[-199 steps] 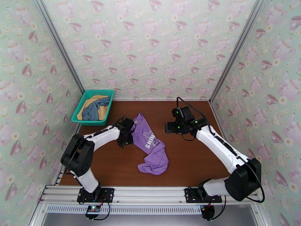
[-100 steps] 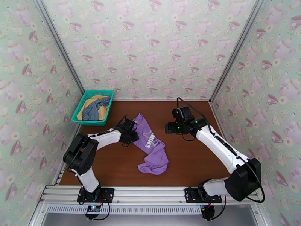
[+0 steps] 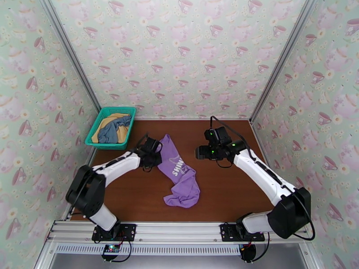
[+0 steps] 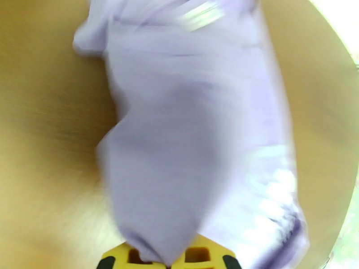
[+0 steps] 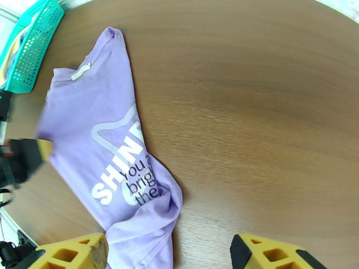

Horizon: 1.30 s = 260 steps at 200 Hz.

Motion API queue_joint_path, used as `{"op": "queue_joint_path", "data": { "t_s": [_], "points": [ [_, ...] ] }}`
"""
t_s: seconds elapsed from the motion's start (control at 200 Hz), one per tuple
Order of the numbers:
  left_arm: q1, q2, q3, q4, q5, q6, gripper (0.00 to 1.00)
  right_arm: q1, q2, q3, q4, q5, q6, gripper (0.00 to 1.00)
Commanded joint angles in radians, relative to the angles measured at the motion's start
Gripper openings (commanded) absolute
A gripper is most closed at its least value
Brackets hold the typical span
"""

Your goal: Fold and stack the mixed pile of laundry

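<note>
The lilac-purple shirt (image 3: 178, 170) lies crumpled in the middle of the brown table, printed side up (image 5: 112, 144). My left gripper (image 3: 154, 156) is at the shirt's left edge and shut on it; in the left wrist view the purple fabric (image 4: 193, 131) runs down between the yellow fingertips (image 4: 168, 262). My right gripper (image 3: 200, 152) hovers to the right of the shirt, open, with nothing between its yellow fingers (image 5: 72, 254). The grey-blue garment (image 3: 115, 130) and the mustard-yellow one (image 3: 111, 117) lie bunched in the teal basket.
The teal mesh basket (image 3: 103, 112) stands at the table's back left corner, its rim (image 5: 31, 45) showing in the right wrist view. Patterned walls close in the table on three sides. Bare wood lies to the right of and in front of the shirt.
My left gripper has shut on the shirt's left edge and shifted slightly back and left, tugging the cloth with it. The right arm has barely moved.
</note>
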Motion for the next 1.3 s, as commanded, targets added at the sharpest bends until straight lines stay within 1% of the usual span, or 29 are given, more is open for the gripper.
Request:
{"op": "queue_joint_path", "data": {
  "t_s": [0.0, 0.125, 0.295, 0.361, 0.406, 0.486, 0.566, 0.661, 0.741, 0.816, 0.866, 0.932, 0.987, 1.007, 1.032, 1.092, 1.122, 1.157, 1.197, 1.242, 1.297],
  "points": [
    [0.015, -0.094, 0.225, -0.212, -0.081, 0.103, 0.0, 0.064, 0.108, 0.01, 0.083, -0.091, 0.045, 0.75],
    [0.023, -0.07, 0.413, -0.318, -0.028, 0.162, 0.0, 0.17, 0.257, 0.048, 0.181, -0.11, 0.123, 0.7],
    [0.022, -0.022, 0.533, -0.359, 0.038, 0.189, 0.0, 0.309, 0.461, 0.216, 0.284, -0.202, 0.218, 0.61],
    [0.016, -0.006, 0.581, -0.366, 0.057, 0.191, 0.0, 0.336, 0.52, 0.27, 0.379, -0.284, 0.266, 0.61],
    [0.01, 0.012, 0.62, -0.374, 0.07, 0.192, 0.0, 0.341, 0.546, 0.287, 0.49, -0.345, 0.324, 0.6],
    [-0.013, 0.062, 0.705, -0.404, 0.08, 0.209, 0.0, 0.327, 0.542, 0.277, 0.618, -0.368, 0.401, 0.6],
    [-0.04, 0.148, 0.813, -0.463, 0.073, 0.234, 0.0, 0.291, 0.483, 0.236, 0.601, -0.315, 0.416, 0.6],
    [-0.081, 0.282, 0.954, -0.528, 0.065, 0.27, 0.0, 0.219, 0.348, 0.112, 0.492, -0.222, 0.398, 0.6],
    [-0.124, 0.421, 1.098, -0.576, 0.055, 0.297, 0.0, 0.171, 0.187, -0.023, 0.359, -0.077, 0.336, 0.62],
    [-0.167, 0.583, 1.265, -0.618, 0.056, 0.323, 0.0, 0.142, 0.028, -0.128, 0.216, 0.09, 0.277, 0.66],
    [-0.201, 0.697, 1.392, -0.646, 0.067, 0.332, 0.0, 0.122, -0.078, -0.186, 0.134, 0.176, 0.256, 0.7],
    [-0.242, 0.843, 1.539, -0.672, 0.098, 0.329, 0.0, 0.088, -0.203, -0.239, 0.041, 0.258, 0.24, 0.75],
    [-0.279, 0.927, 1.587, -0.655, 0.152, 0.32, 0.0, 0.044, -0.292, -0.26, -0.029, 0.303, 0.222, 0.79],
    [-0.294, 0.944, 1.582, -0.639, 0.172, 0.318, 0.04, 0.025, -0.319, -0.262, -0.053, 0.314, 0.212, 0.8],
    [-0.315, 0.959, 1.562, -0.61, 0.198, 0.317, 0.13, 0.0, -0.347, -0.258, -0.08, 0.323, 0.195, 0.81],
    [-0.371, 0.961, 1.476, -0.525, 0.242, 0.33, 0.48, -0.065, -0.396, -0.236, -0.131, 0.332, 0.148, 0.85],
    [-0.401, 0.948, 1.431, -0.489, 0.239, 0.344, 0.59, -0.097, -0.406, -0.219, -0.146, 0.324, 0.121, 0.86],
    [-0.433, 0.927, 1.374, -0.457, 0.206, 0.359, 0.71, -0.129, -0.41, -0.194, -0.161, 0.306, 0.093, 0.87],
    [-0.462, 0.888, 1.309, -0.432, 0.142, 0.37, 0.78, -0.156, -0.401, -0.164, -0.174, 0.285, 0.066, 0.87],
    [-0.48, 0.831, 1.233, -0.413, 0.062, 0.368, 0.83, -0.176, -0.382, -0.133, -0.181, 0.26, 0.044, 0.87],
    [-0.479, 0.74, 1.128, -0.401, -0.029, 0.342, 0.87, -0.184, -0.35, -0.096, -0.173, 0.228, 0.024, 0.88]
  ]
}}
